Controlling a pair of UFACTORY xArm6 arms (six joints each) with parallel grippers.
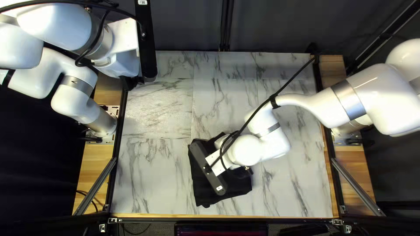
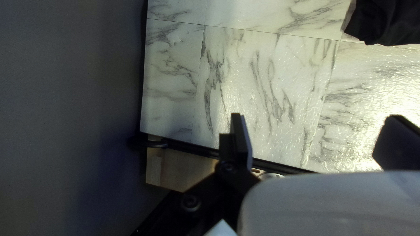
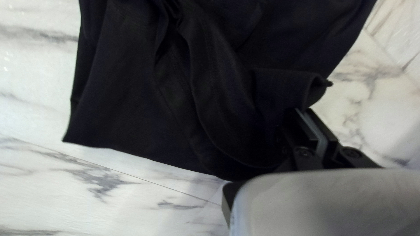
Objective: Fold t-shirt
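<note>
The black t-shirt [image 1: 234,185] lies bunched and layered near the table's front edge, partly covered by my right arm. My right gripper [image 1: 218,163] is above it, its fingertips hidden there. Up close, the right gripper [image 3: 309,114] pinches a raised fold of the t-shirt [image 3: 127,96] close to one edge, its two fingers nearly together. My left gripper [image 1: 131,81] hangs over the table's left edge, far from the cloth. Its fingers stand wide apart with nothing between them, so the left gripper [image 2: 315,131] is open; the t-shirt [image 2: 385,22] appears well ahead and off to one side.
The marble-patterned table [image 1: 153,175] shows bare to the left of the cloth and behind it. A dark frame rail [image 1: 117,144] runs along its left side. My right arm reaches across the table's right half, with a black cable along it.
</note>
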